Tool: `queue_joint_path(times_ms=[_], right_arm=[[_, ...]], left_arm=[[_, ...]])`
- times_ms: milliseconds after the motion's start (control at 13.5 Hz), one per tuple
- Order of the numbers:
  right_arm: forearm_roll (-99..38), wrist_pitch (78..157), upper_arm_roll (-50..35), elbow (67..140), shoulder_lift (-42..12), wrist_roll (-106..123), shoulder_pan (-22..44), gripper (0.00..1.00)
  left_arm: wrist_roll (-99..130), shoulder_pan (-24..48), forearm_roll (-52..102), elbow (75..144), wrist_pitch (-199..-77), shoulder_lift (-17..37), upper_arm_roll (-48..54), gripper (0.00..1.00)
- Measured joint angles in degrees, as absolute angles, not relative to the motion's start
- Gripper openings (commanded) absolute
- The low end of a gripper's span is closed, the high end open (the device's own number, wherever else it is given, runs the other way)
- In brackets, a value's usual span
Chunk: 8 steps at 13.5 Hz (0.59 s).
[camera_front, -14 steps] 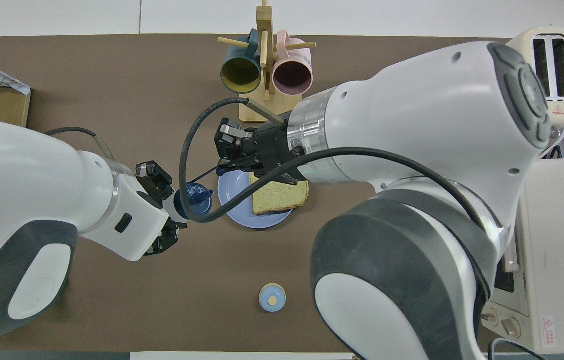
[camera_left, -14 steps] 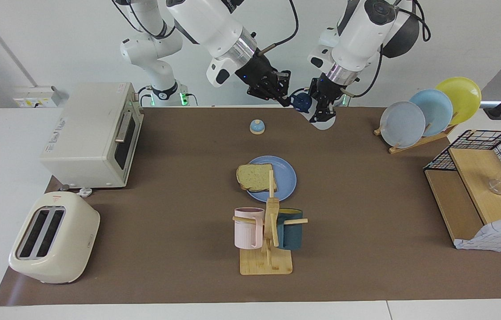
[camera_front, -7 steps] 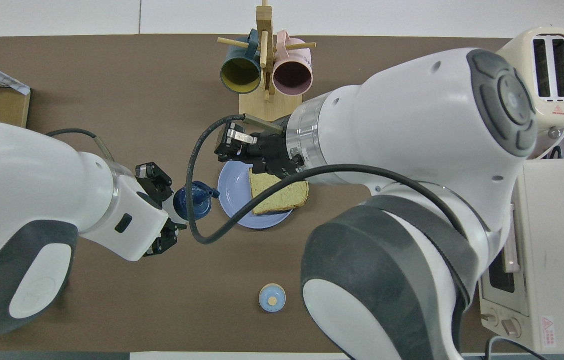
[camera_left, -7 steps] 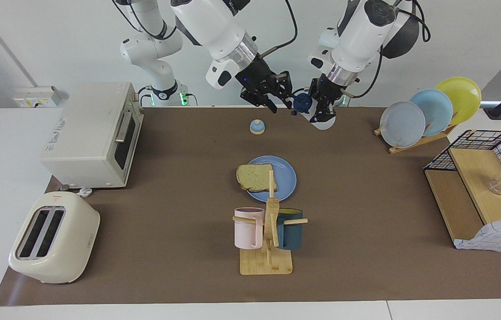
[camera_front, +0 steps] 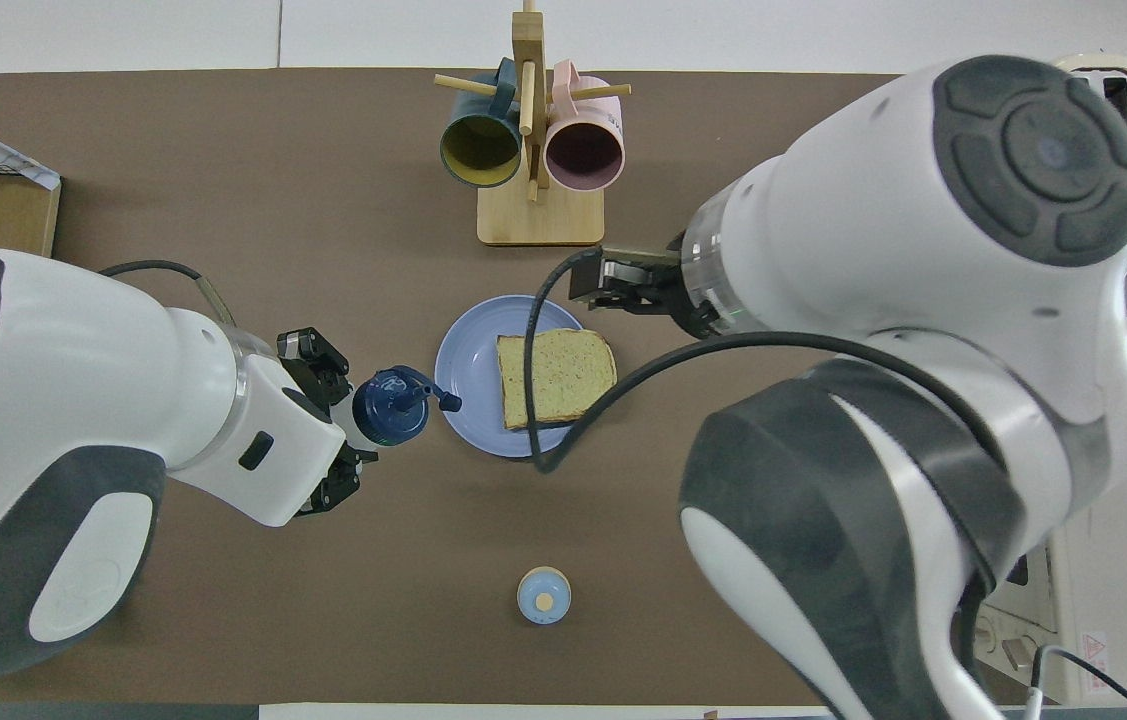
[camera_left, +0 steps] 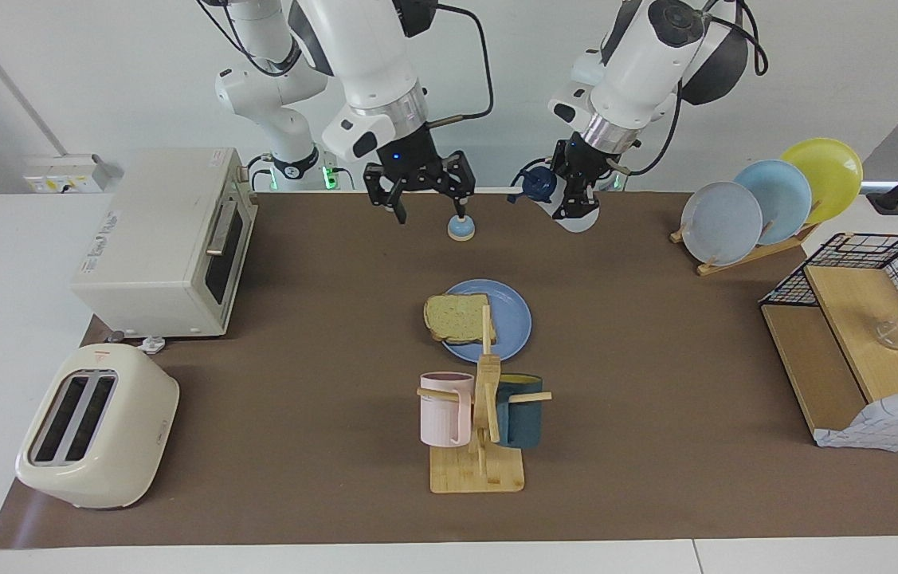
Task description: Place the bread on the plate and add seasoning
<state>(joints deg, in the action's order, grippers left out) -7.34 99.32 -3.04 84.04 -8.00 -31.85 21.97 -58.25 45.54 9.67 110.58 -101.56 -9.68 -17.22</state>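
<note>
The bread slice [camera_left: 459, 318] lies on the blue plate [camera_left: 511, 312] mid-worktop, overhanging the rim toward the right arm's end. The seasoning bottle [camera_left: 568, 209] — navy cap [camera_front: 391, 405] uppermost in the overhead view — is held tilted in the air by the left end effector [camera_left: 576, 187], clamped narrow around it, above the brown mat [camera_left: 656, 359]. The right end effector [camera_left: 426, 201] is spread wide and holds nothing, raised near the blue plate.
</note>
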Motion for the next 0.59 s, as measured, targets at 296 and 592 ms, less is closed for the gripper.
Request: queue_joint_path(times_ms=[296,592], right_arm=[[-3.03,90.36,-2.36,84.04,-6.1,-15.76,8.67,1.0],[-1.39,85.63,-2.29,86.29,-3.2,-10.31,2.42,1.0]], left_arm=[[-55.47,45.56,3.85,110.6,-102.03,-9.62,-15.73,0.0],[-54.18,45.84,-1.05,110.62,-102.63,-8.58,-14.47,0.0]])
